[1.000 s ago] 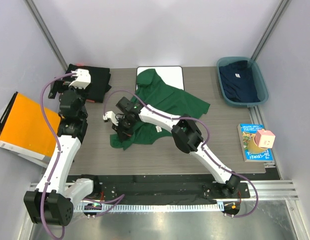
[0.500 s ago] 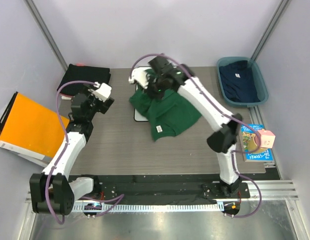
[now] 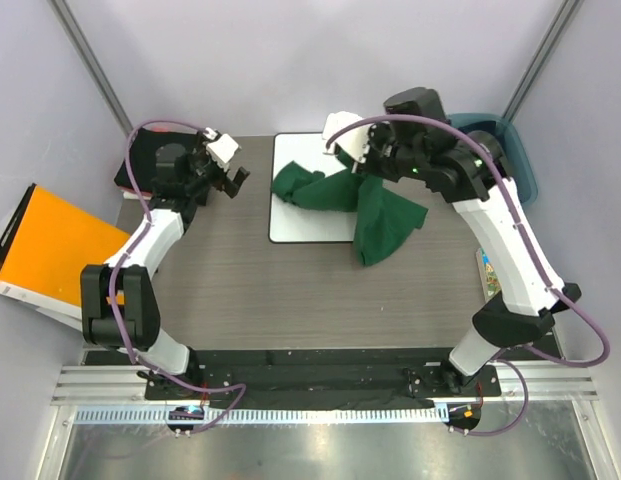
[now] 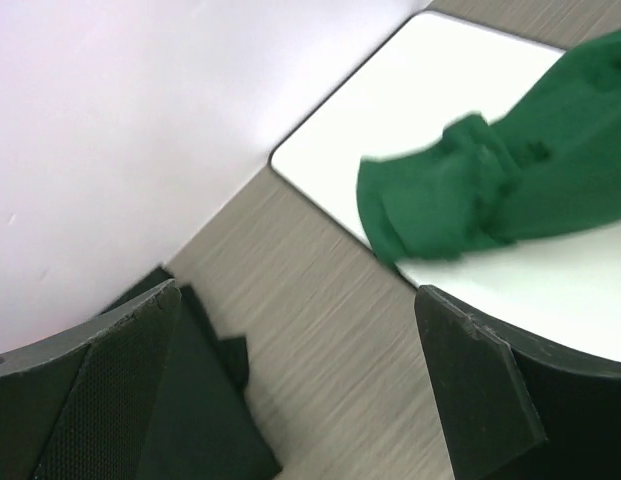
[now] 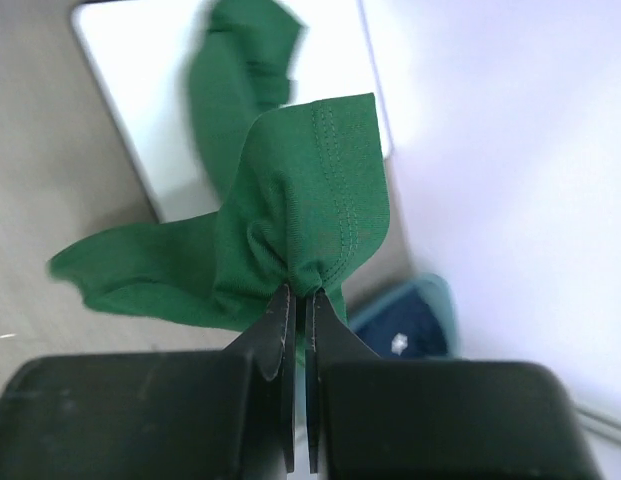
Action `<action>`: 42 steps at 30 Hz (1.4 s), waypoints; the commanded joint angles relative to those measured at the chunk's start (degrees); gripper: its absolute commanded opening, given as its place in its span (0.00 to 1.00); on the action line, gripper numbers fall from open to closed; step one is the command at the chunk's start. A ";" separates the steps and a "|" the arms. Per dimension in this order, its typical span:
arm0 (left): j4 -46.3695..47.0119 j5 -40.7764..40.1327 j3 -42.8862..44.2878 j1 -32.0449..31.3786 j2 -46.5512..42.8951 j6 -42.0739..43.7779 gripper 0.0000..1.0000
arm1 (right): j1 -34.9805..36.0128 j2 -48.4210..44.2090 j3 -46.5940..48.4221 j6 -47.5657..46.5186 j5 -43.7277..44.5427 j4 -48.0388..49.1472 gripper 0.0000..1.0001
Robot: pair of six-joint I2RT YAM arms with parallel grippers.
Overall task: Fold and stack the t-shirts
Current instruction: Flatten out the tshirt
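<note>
— Left gripper (image 3: 234, 180): how is it set?
— Jaws are spread wide, nothing gripped, just right of the black folded t-shirts (image 3: 133, 166).
— And the right gripper (image 5: 298, 296)?
— It is clamped on the dark green t-shirt (image 3: 385, 215), which is draped across the white board (image 3: 310, 225).

Crumpled green t-shirt (image 3: 385, 218), half over board (image 3: 305, 225)

A robotics lab test cell is indicated: a cabled left arm (image 3: 140, 250) and right arm (image 3: 510, 240) are bolted to a metal rail (image 3: 560, 385) at the near edge of a wood-grain counter (image 3: 250, 290). Beyond the left end effector (image 4: 298, 290) and the right end effector (image 5: 299, 300), the space is closed in by plain pale walls (image 3: 290, 60) and aluminium struts (image 3: 92, 68).
</note>
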 commanded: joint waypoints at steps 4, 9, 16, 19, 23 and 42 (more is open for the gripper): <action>6.28 16.20 5.97 0.37 5.50 -0.11 1.00 | -1.95 -20.22 -12.68 -15.95 -4.74 1.11 0.01; 2.44 26.76 13.97 -0.16 13.76 -4.76 1.00 | -1.87 -31.07 -37.13 -22.73 -9.41 -3.91 0.01; -13.04 26.61 23.13 -7.09 21.50 1.46 1.00 | -1.95 -33.03 -54.81 -21.16 -11.97 7.33 0.01; -18.06 25.73 22.26 -11.40 22.21 6.47 1.00 | -2.48 -32.32 -58.85 -21.07 -11.62 12.34 0.01; -29.01 21.43 21.29 -16.94 21.25 14.56 1.00 | -4.23 -32.32 -62.64 -20.98 -12.58 17.09 0.01; -33.10 2.44 17.50 -28.11 21.24 15.54 1.00 | -8.55 -34.34 -68.10 -17.03 -16.89 24.57 0.01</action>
